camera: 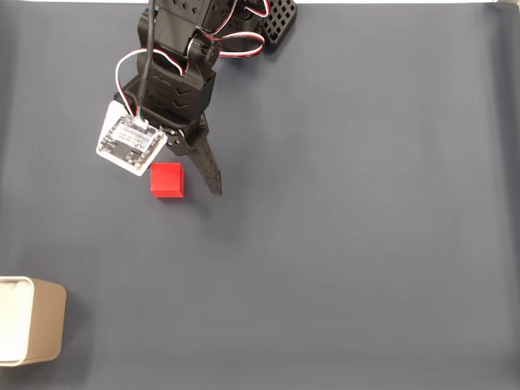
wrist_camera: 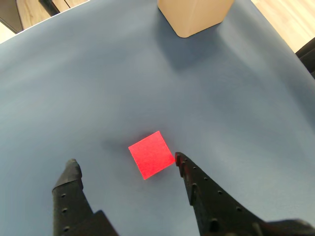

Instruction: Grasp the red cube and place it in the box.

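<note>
The red cube (camera: pixel 167 179) lies on the blue-grey mat just below the arm's white circuit board (camera: pixel 130 140). In the wrist view the red cube (wrist_camera: pixel 151 154) sits on the mat between my two black fingers, closer to the right fingertip (wrist_camera: pixel 179 158) than to the left one. My gripper (wrist_camera: pixel 126 162) is open and holds nothing. In the fixed view my gripper (camera: pixel 185 184) hangs over the cube, with one black finger (camera: pixel 213 175) showing to its right. The tan box (camera: pixel 32 321) with a white rim stands at the lower left edge. The box (wrist_camera: pixel 194 14) shows at the top of the wrist view.
The mat (camera: pixel 349 244) covers the whole table. A black perforated base part (camera: pixel 276 20) sits at the top by the arm. Wooden floor (wrist_camera: pixel 290 19) shows past the mat's corners in the wrist view.
</note>
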